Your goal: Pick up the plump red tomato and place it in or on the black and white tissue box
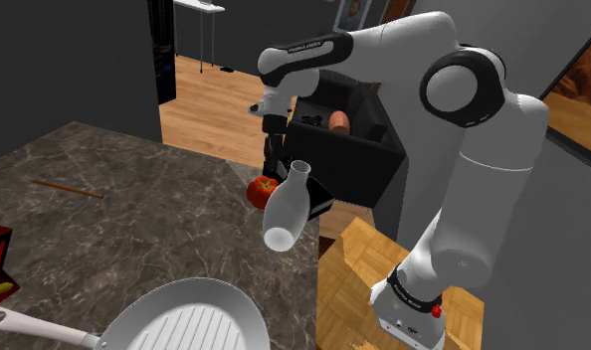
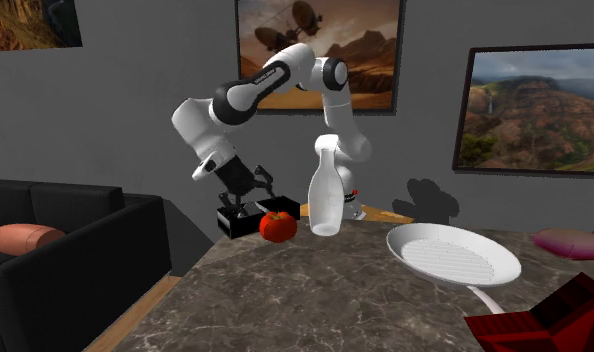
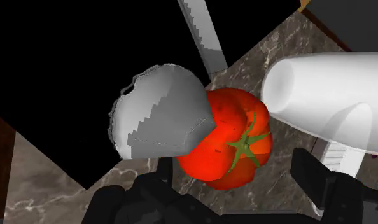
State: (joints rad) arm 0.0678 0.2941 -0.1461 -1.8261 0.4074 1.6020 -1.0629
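Tomato (image 3: 229, 137) is seen resting on the marbled surface (image 1: 134, 219), just beside the black and white tissue box (image 2: 237, 219) and near a white bottle (image 2: 325, 190). The pincer (image 2: 253, 188) is held open above it, gripping nothing.

- My tool (image 1: 274, 167) hangs at the desk's (image 1: 104, 229) far edge with its fingers spread, and that corner is crowded.
- The white bottle (image 1: 287, 209) stands just beside the tomato (image 1: 261, 190), closing off the shoulder view's right side.
- The tissue box (image 2: 235, 222) sits close behind the tomato at the desk's edge.
- The ribbed pan (image 1: 199, 316) takes up the near end of the desk.
- At the shoulder view's left of the tomato, bare desk gives open room.
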